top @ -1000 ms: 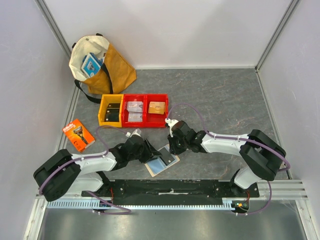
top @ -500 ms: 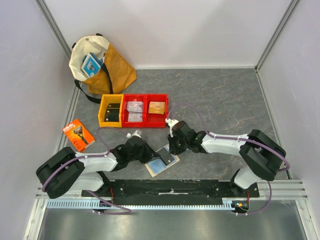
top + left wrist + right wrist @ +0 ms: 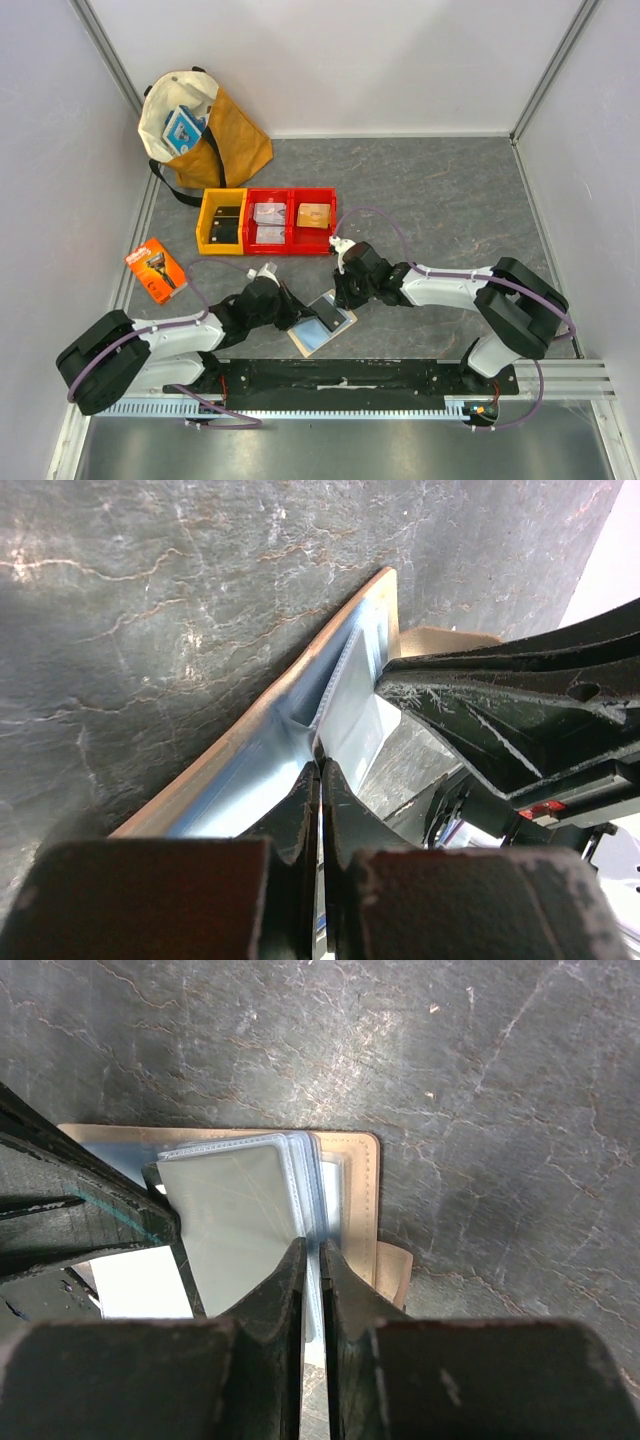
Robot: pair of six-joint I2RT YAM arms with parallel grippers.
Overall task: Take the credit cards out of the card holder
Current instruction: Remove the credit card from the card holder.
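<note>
The card holder [image 3: 318, 328] lies open on the table between my arms, with a tan rim [image 3: 358, 1200] and pale blue clear sleeves [image 3: 352, 695]. A black credit card [image 3: 230, 1215] shows in the top sleeve. No yellow and blue card is in view. My left gripper [image 3: 293, 312] [image 3: 320, 770] is shut on the left edge of that top sleeve. I cannot tell whether it also pinches the card. My right gripper [image 3: 338, 300] [image 3: 312, 1252] is shut on the sleeves' right edge near the spine. The snap tab [image 3: 395, 1272] sticks out on the right.
Yellow and red bins [image 3: 267, 221] stand behind the holder. An orange razor package [image 3: 157, 269] lies at the left. A tan tote bag [image 3: 205, 125] is at the back left. A black bar [image 3: 345, 378] runs along the near edge.
My left arm has drawn back to the left and lower, its jaws still at the holder's left side. The right gripper and the holder have barely moved.
</note>
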